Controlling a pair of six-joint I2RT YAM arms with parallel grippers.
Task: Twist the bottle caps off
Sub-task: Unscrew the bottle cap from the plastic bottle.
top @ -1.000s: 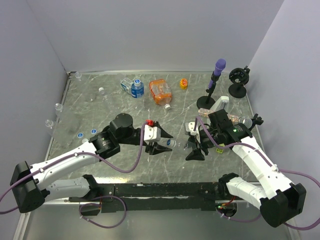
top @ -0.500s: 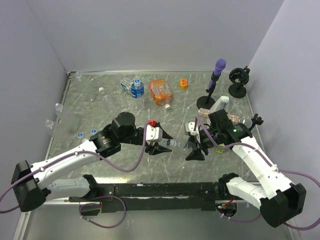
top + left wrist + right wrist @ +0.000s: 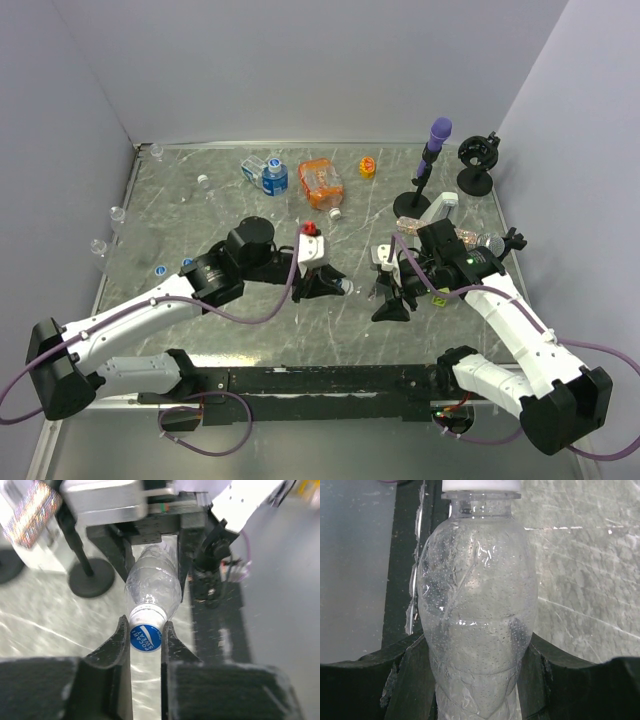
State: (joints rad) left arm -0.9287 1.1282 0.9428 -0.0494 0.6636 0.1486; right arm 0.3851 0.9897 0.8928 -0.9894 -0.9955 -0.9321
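Snugly, left pincer [image 3: 145, 631] clamps the blue cap [image 3: 146, 639].

Blue white-lettered cap [image 3: 146, 638], pinched between the left jaws, apparently screwed onto its clear bottle [image 3: 152, 587].

We identify the clear colourless thin-plastic bottle [image 3: 477, 595] as glossy, with a creased, dimpled wall and fine beading across it. At 12 o'clock in the right wrist view, its white plastic neck band [image 3: 481, 485] looks smooth and satin. The round blue plastic cap [image 3: 146, 638] has a smooth, glossy face with white printed lettering.

The fingers [image 3: 118, 642] of the left gripper [image 3: 146, 630] are black matt plastic. Those of the right gripper [image 3: 477, 650] match, with grey scuffs along one edge.

The grey marbled table top [image 3: 580, 580] is smooth, low-sheen and white-veined.

In the top view we note glossy white plastic shells on the left arm [image 3: 130, 320] at 8 o'clock and the right arm [image 3: 520, 335] at 4 o'clock.
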